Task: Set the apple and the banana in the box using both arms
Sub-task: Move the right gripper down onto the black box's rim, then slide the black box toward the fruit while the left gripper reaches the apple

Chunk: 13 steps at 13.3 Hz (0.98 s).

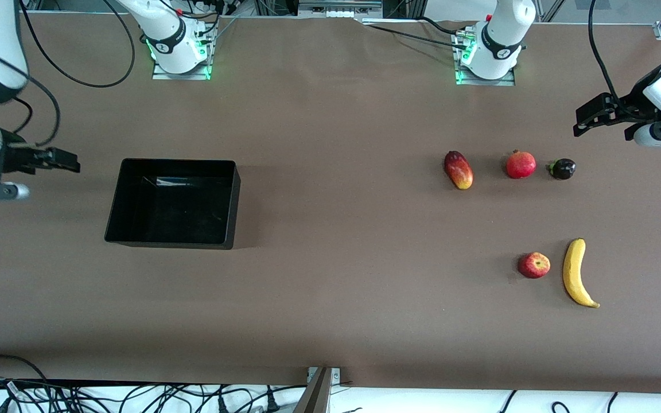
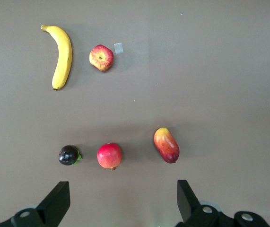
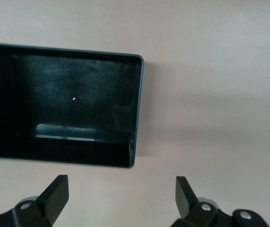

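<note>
- Tabletop (image 1: 330, 298): a flat brown surface carrying all the objects, with the two white jointed robot arms based along one long edge.
- Box (image 1: 173, 203): a shallow rectangular black plastic tray with glossy inner walls, standing toward the right arm's end of the tabletop; nothing lies in it. It also shows in the right wrist view (image 3: 64, 113).
- Apple (image 1: 533, 265): a small round red apple with yellowish patches, resting on the tabletop toward the left arm's end, well apart from the box. In the left wrist view (image 2: 101, 57) its dimpled stem end faces up.
- Banana (image 1: 576, 273): a long curved yellow banana with darker tips, lying just beside the apple, not touching it, on the side toward the left arm's end (image 2: 61, 56).
- Row of other fruit, farther from the front camera than the apple: an elongated red-yellow mango (image 1: 458, 170), a plain red pomegranate (image 1: 520, 164) and a small dark round fruit with a green stalk (image 1: 562, 168), possibly a mangosteen.
- Small pale square patch (image 2: 118, 48): lies on the tabletop just beside the apple.
- Left claw (image 1: 588, 120): black, two-fingered, held in the air over the left arm's end of the tabletop, above the fruit row; its fingers stand wide apart and hold nothing (image 2: 123, 201).
- Right claw (image 1: 58, 160): held in the air beside the box, over the right arm's end of the tabletop; its fingers are spread wide and hold nothing (image 3: 120, 198).
</note>
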Each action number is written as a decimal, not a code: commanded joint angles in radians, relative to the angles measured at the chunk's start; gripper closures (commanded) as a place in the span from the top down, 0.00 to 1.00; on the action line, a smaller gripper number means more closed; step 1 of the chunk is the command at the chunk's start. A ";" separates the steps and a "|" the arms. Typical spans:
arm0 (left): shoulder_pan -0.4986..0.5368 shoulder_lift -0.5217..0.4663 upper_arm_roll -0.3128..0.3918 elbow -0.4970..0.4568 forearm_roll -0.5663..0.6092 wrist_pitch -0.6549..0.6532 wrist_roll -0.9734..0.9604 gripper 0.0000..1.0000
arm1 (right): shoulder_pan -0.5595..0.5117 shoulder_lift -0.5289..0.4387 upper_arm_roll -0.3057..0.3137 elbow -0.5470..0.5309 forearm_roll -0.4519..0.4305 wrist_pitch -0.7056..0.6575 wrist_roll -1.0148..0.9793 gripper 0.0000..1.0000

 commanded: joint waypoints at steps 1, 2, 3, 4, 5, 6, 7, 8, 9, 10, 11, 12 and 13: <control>-0.001 -0.004 -0.003 -0.006 0.003 0.010 -0.011 1.00 | 0.005 0.069 0.001 -0.053 -0.010 0.074 0.041 1.00; -0.001 -0.004 -0.003 -0.006 0.005 0.010 -0.011 1.00 | 0.001 0.076 -0.001 -0.102 0.002 0.133 0.041 1.00; -0.001 -0.004 -0.003 -0.006 0.003 0.010 -0.011 1.00 | 0.001 0.073 -0.004 -0.158 0.002 0.219 0.041 1.00; -0.001 -0.004 -0.003 -0.006 0.005 0.010 -0.011 1.00 | 0.001 0.074 -0.005 -0.204 0.002 0.282 0.041 1.00; -0.001 -0.004 -0.003 -0.006 0.003 0.010 -0.013 1.00 | 0.001 0.074 -0.005 -0.244 0.002 0.334 0.056 1.00; -0.001 -0.002 -0.003 -0.006 0.003 0.010 -0.011 1.00 | -0.002 0.076 -0.005 -0.289 0.002 0.383 0.076 1.00; -0.001 -0.002 -0.003 -0.006 0.005 0.012 -0.011 1.00 | -0.002 0.076 -0.007 -0.327 0.000 0.408 0.076 1.00; -0.001 -0.002 -0.003 -0.006 0.003 0.015 -0.011 1.00 | -0.002 0.085 -0.013 -0.356 0.000 0.422 0.076 1.00; -0.001 -0.002 -0.003 -0.006 0.003 0.015 -0.011 1.00 | -0.002 0.090 -0.020 -0.370 0.000 0.442 0.076 1.00; -0.001 -0.002 -0.003 -0.006 0.003 0.015 -0.011 1.00 | -0.002 0.102 -0.022 -0.377 0.000 0.444 0.076 1.00; -0.001 -0.002 -0.003 -0.006 0.003 0.015 -0.011 1.00 | -0.002 0.115 -0.033 -0.384 0.000 0.450 0.076 1.00; -0.001 -0.002 -0.003 -0.006 0.003 0.015 -0.011 1.00 | -0.002 0.132 -0.042 -0.387 -0.006 0.460 0.075 1.00; -0.001 -0.002 -0.003 -0.006 0.003 0.015 -0.013 1.00 | -0.002 0.143 -0.042 -0.389 -0.007 0.460 0.075 0.91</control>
